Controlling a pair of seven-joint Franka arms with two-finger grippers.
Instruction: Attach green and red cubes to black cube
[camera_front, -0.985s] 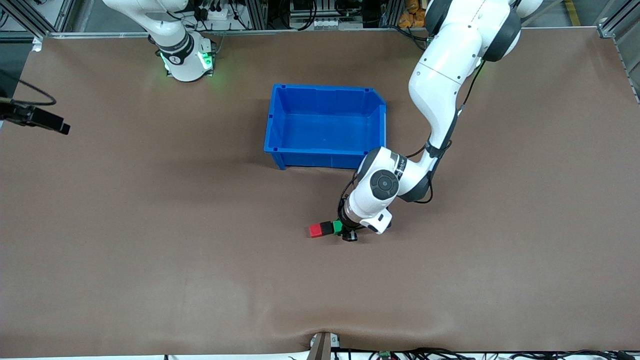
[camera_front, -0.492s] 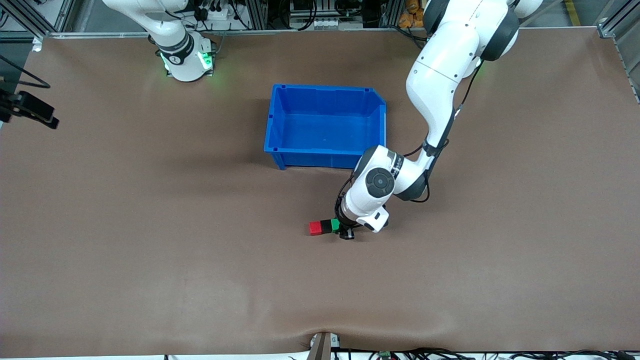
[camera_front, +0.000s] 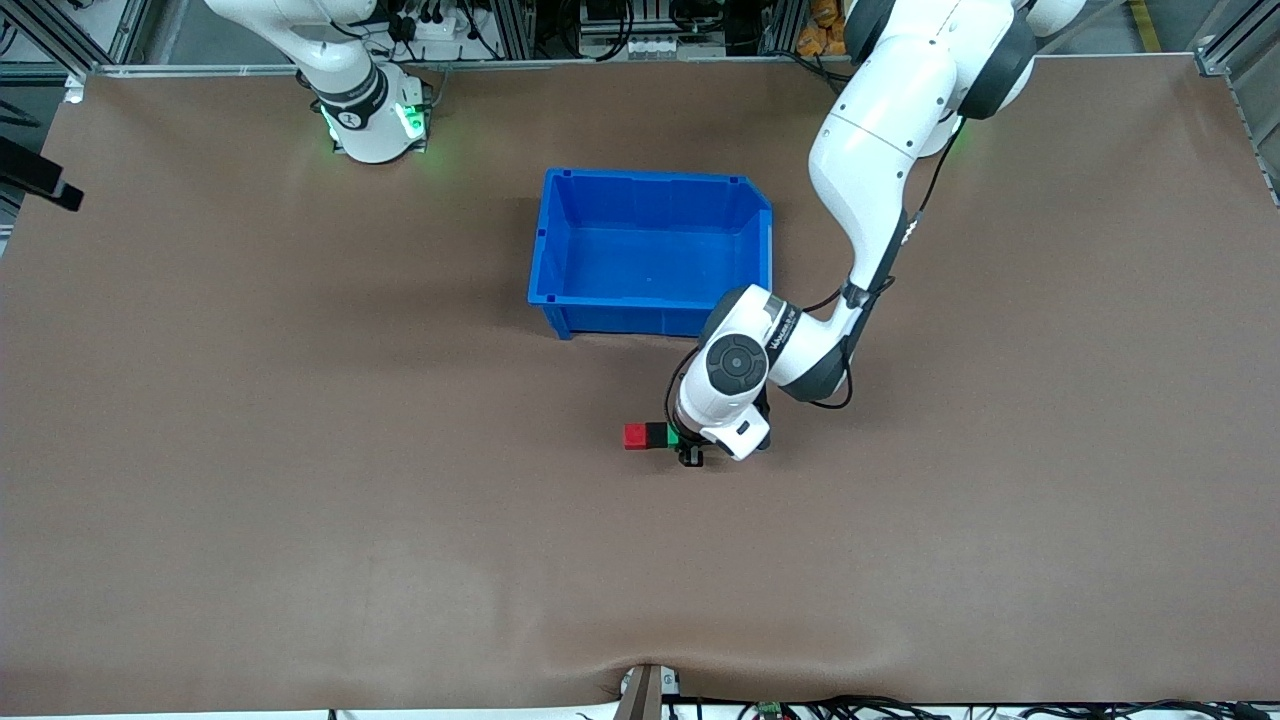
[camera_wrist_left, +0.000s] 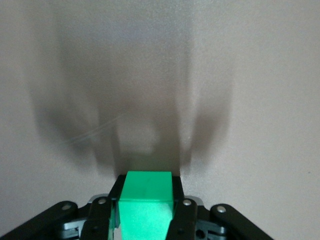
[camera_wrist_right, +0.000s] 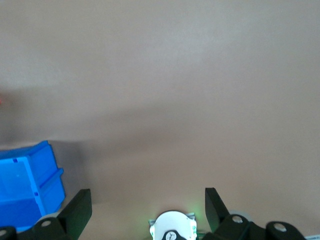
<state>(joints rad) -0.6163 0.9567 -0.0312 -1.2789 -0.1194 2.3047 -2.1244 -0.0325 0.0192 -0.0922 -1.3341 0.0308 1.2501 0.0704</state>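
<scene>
Brown matting covers the whole table (camera_front: 300, 450), with aluminium framing and cables along the edge where the two arm bases stand. Near the middle of the table sits a blue bin (camera_front: 553, 260), open at the top. Nearer to the front camera than the bin, and a little toward the left arm's end of it, three small cubes form a short row: the red cube (camera_front: 634, 436) at the end toward the right arm's end of the table, the black cube (camera_front: 655, 435) touching it in the middle, and the green cube (camera_front: 672, 436) touching the black one and mostly hidden under the left arm's wrist. The left gripper (camera_front: 688, 452) is down at this row; the left wrist view shows its two fingers (camera_wrist_left: 184, 216) pressed against both sides of the green cube (camera_wrist_left: 146, 205), so its claw is clamped on that cube. The row rests on the mat. The right arm waits at the right arm's end of the table, and the right gripper (camera_wrist_right: 147, 210) shows at the edge of the front view and in its own wrist view, its claw spread wide over bare mat with nothing between the fingers.
</scene>
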